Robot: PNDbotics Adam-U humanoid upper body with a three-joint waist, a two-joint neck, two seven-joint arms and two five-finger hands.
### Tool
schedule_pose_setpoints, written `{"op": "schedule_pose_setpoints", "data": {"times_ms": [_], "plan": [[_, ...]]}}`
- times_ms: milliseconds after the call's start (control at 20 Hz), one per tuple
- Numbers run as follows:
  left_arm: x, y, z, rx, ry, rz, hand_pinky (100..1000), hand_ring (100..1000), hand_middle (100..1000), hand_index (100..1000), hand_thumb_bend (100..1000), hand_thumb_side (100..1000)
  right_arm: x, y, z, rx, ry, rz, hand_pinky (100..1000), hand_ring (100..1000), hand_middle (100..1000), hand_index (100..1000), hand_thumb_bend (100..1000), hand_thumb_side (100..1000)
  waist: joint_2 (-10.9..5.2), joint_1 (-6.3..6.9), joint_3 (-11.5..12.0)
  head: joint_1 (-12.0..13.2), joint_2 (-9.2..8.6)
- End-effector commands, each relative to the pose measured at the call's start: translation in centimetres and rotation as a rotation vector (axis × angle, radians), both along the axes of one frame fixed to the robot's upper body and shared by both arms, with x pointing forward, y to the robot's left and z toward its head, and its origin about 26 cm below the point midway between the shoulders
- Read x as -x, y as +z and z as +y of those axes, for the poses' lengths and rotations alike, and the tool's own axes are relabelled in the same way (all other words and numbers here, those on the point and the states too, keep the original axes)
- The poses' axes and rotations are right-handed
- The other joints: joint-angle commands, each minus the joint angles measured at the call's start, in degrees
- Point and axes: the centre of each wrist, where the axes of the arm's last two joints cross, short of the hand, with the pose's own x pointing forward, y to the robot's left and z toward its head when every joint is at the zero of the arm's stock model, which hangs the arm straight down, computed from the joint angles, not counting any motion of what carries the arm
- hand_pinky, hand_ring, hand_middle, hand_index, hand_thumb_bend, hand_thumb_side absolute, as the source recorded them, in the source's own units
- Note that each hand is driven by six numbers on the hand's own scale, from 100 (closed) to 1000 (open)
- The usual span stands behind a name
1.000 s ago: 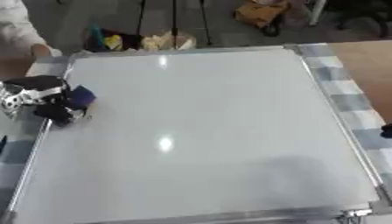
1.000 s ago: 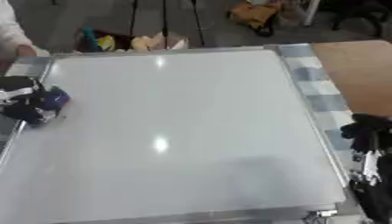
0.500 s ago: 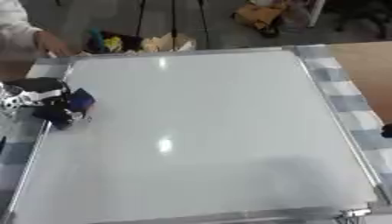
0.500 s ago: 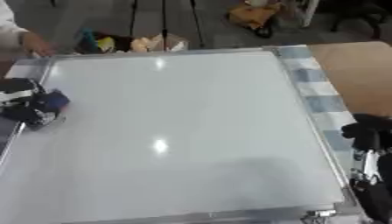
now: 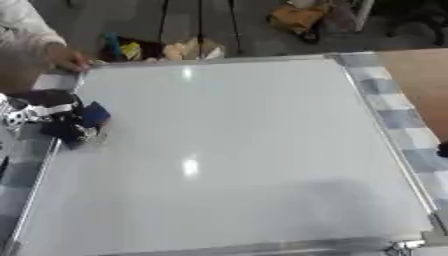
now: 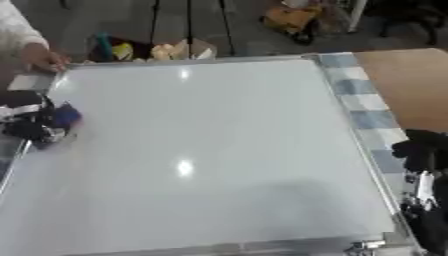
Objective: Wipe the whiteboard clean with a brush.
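Two hands in play, and the left hand [image 5: 44, 114] is the busy one, out at nine o'clock on the whiteboard [image 5: 236, 150], right at its left frame. Its dark fingers [image 5: 68, 131] are curled round the brush [image 5: 93, 114], a blue block pressed down on the board's surface just inside the edge. The picture blurs there, so the exact finger placement is hard to read, but the wrap around the brush is plain.

Over at four o'clock, the right hand [image 6: 422, 150] hangs off the board above the bench, beside the right frame; it shows only in the right eye view, as a dark shape, and I cannot tell whether its fingers are released or clenched.

The whiteboard fills nearly the whole view, lying flat on a grey checked cloth [image 5: 394, 115], and its surface reads clean white with two bright light glints. Up at eleven o'clock, a person's bare hand [image 5: 66, 58] rests at the board's far left corner, touching the frame there. Beyond twelve o'clock, coloured clutter [image 5: 157, 49] lies on the floor.
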Motion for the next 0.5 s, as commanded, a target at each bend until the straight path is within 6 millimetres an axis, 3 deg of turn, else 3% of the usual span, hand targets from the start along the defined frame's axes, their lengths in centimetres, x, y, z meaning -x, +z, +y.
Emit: {"op": "schedule_pose_setpoints", "data": {"times_ms": [50,500], "plan": [[0.00,-0.05,0.30,-0.030,0.000,0.014,618,684,555,494,100,809,0.22,0.63,-0.14,-0.001,-0.003,-0.025,468,526,429,672,100,671,-1.06,-0.24,0.18,0.16,0.16],[-0.11,-0.83,0.10,-0.096,-0.026,0.039,625,677,518,495,100,807,0.22,0.66,-0.18,-0.007,-0.001,-0.026,469,525,428,671,100,668,-1.34,-0.17,0.30,0.23,0.26]]}}
